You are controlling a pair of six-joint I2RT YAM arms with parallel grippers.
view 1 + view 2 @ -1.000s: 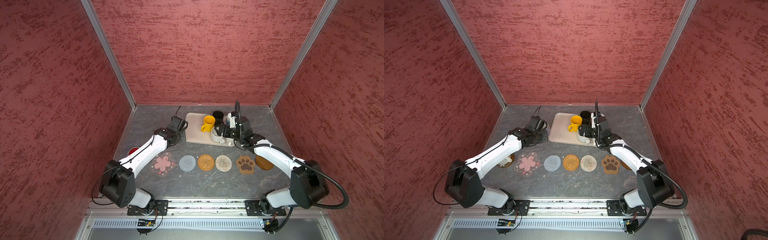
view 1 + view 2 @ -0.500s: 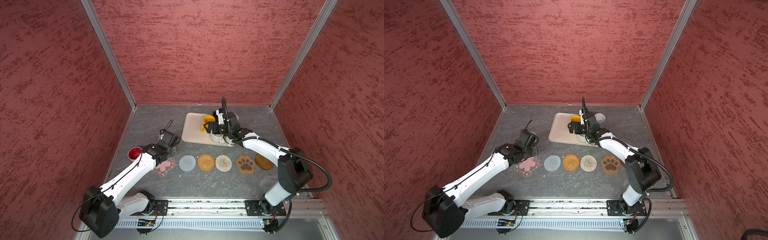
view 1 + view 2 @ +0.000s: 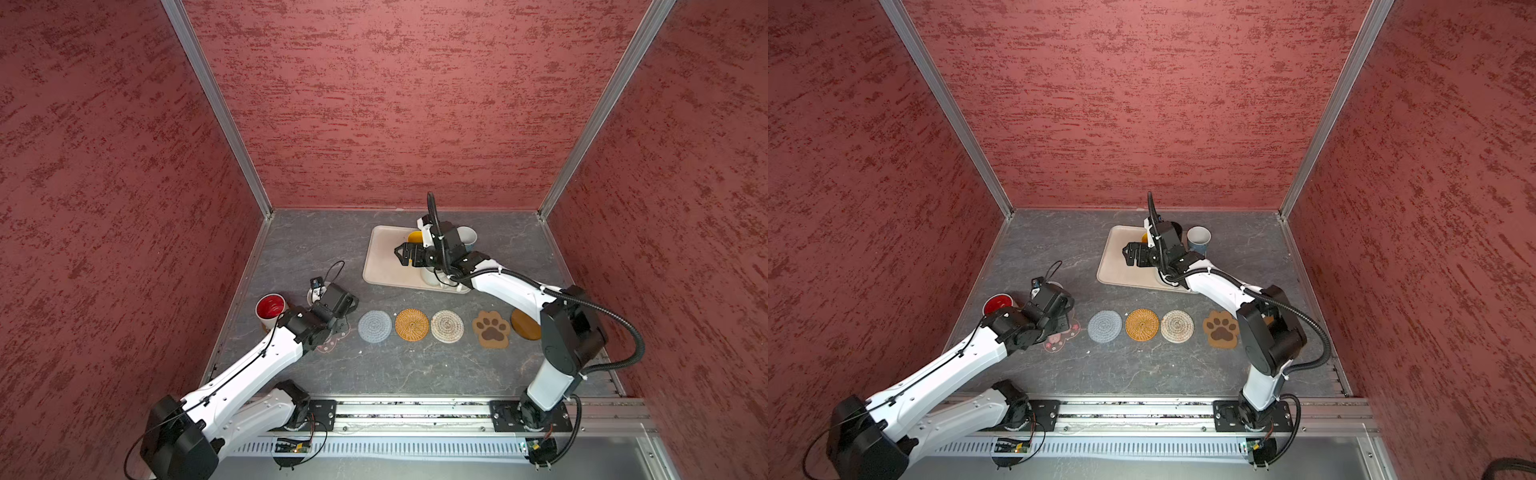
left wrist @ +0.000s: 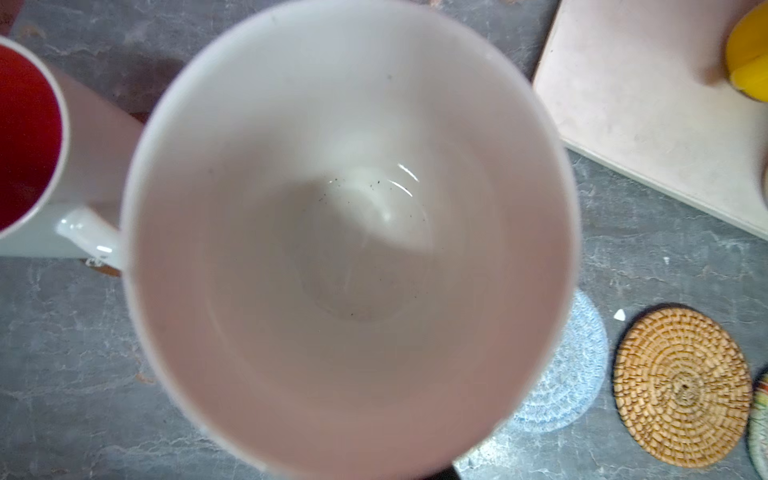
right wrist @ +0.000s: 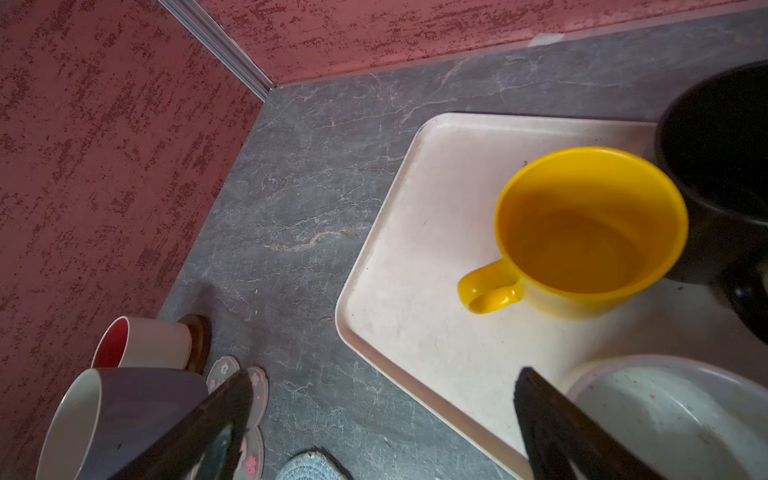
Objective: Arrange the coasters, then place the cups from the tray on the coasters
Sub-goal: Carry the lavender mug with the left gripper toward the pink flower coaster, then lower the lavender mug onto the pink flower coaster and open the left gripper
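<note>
My left gripper (image 3: pixel 328 301) is shut on a white cup (image 4: pixel 349 232), which it holds upright over the pink flower coaster (image 3: pixel 1059 341); the fingers are hidden behind the cup. To its left, the red-inside cup (image 3: pixel 270 309) stands on a brown wooden disc (image 5: pixel 200 340). My right gripper (image 5: pixel 384 374) hangs open and empty over the tray (image 3: pixel 384 266), next to the yellow cup (image 5: pixel 582 232). The black cup (image 5: pixel 723 166), the light blue cup (image 3: pixel 1199 239) and another white cup (image 5: pixel 673 407) are on the tray too. The grey-blue (image 3: pixel 375 326), orange (image 3: pixel 412 324), beige (image 3: pixel 447 326), paw (image 3: pixel 491 329) and wooden (image 3: pixel 524 325) coasters lie in a row.
Red textured walls close in the grey table on three sides. The right arm's elbow (image 3: pixel 569 332) stands over the right end of the coaster row. A metal rail runs along the front edge.
The left arm carried the white cup from beside the tray toward the front left, over the flower coaster. The open right gripper swung left across the tray toward the yellow cup.
</note>
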